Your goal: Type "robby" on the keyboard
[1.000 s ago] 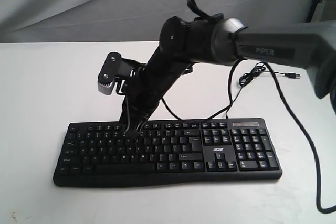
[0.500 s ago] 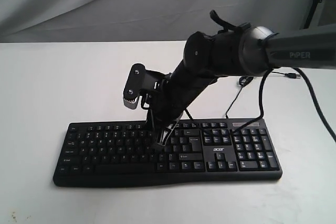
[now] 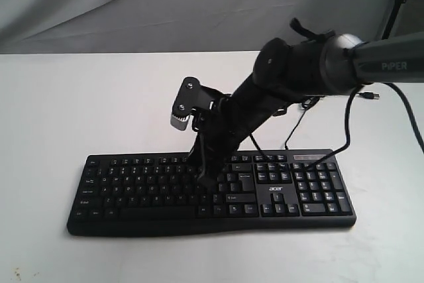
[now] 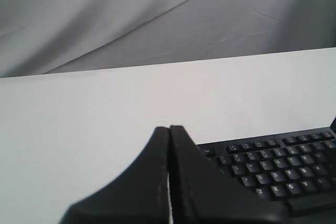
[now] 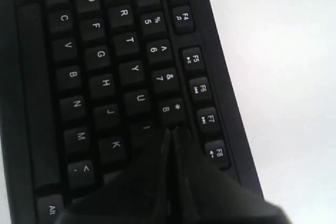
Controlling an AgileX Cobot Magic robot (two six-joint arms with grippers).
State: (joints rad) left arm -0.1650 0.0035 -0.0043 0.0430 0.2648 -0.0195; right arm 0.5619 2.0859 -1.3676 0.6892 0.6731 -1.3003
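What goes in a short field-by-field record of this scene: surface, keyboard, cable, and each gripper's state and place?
Surface: white table
Keyboard: wide black plastic keyboard with white legends, flat on the table
Right gripper: shut, tip low over the letter keys next to 8 and U; contact cannot be told
Left gripper: shut, clear of the keys, out of the exterior view
Cable: USB plug lying loose on the table behind the keyboard

Lab-style test setup: white table (image 3: 59, 111), grey cloth backdrop (image 3: 132, 4) (wrinkled).
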